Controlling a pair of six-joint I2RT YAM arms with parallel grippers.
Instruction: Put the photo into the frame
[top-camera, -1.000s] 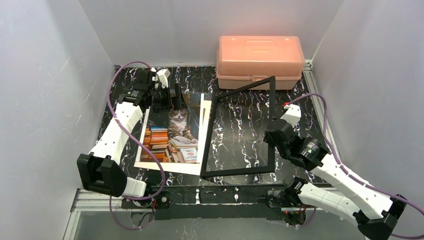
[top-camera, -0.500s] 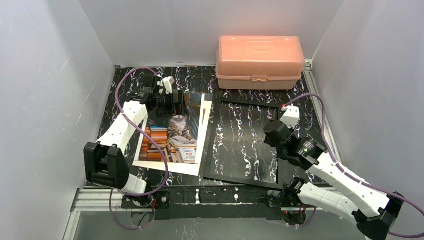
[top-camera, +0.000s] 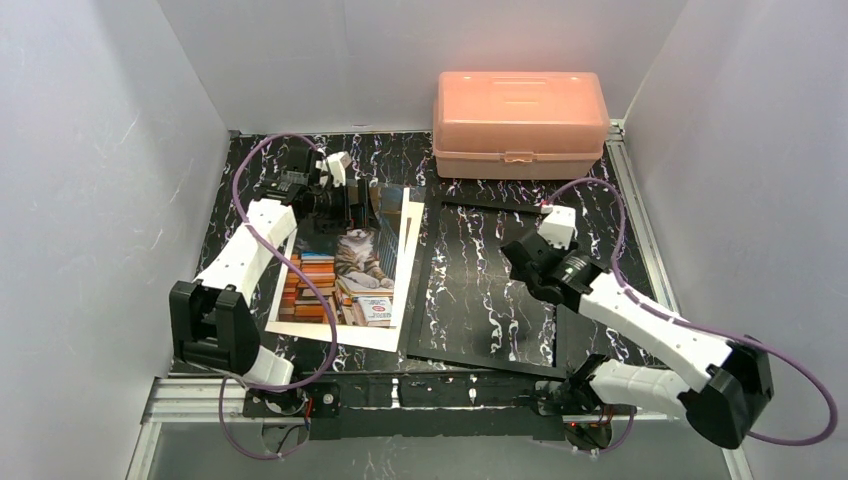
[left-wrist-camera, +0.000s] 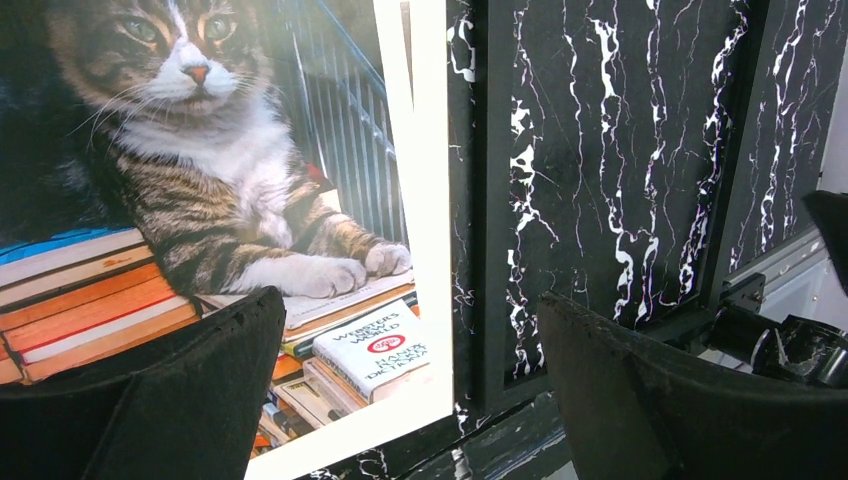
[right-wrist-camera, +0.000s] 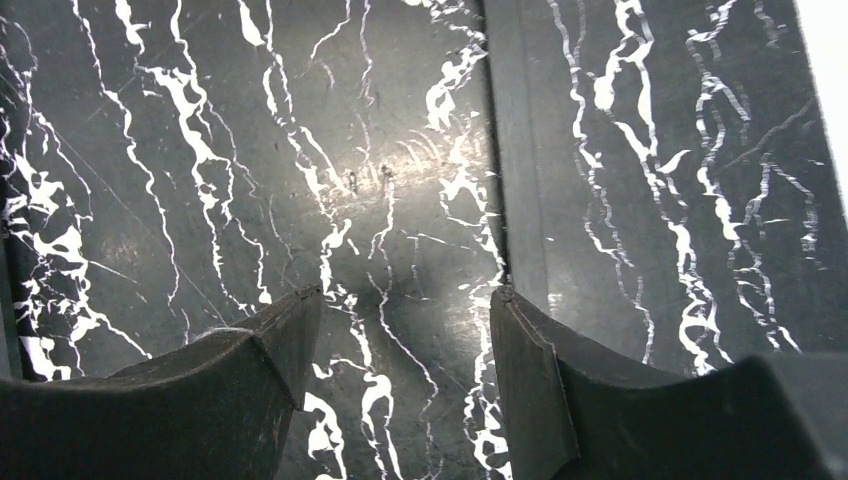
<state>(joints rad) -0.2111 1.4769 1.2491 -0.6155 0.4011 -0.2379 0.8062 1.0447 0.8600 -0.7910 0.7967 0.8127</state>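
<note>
A black counter (top-camera: 400, 150) veined with white is seen, and three things are carried on it. The photo (top-camera: 345, 270) is laid flat, picture side up, towards the left, and the frame (top-camera: 470, 300) is laid flat just beside it on the right, with a narrow strip of counter left between them. A pink plastic box (top-camera: 520, 120) is set at the far edge, behind the frame.

Bright, sharp; soft glare on frame (right-wrist-camera: 515, 150)

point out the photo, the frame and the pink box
the photo (top-camera: 352, 262), top external view, on the cat's body
the frame (top-camera: 468, 290), top external view, on its glass pane
the pink box (top-camera: 520, 105), top external view, on its lid
</note>
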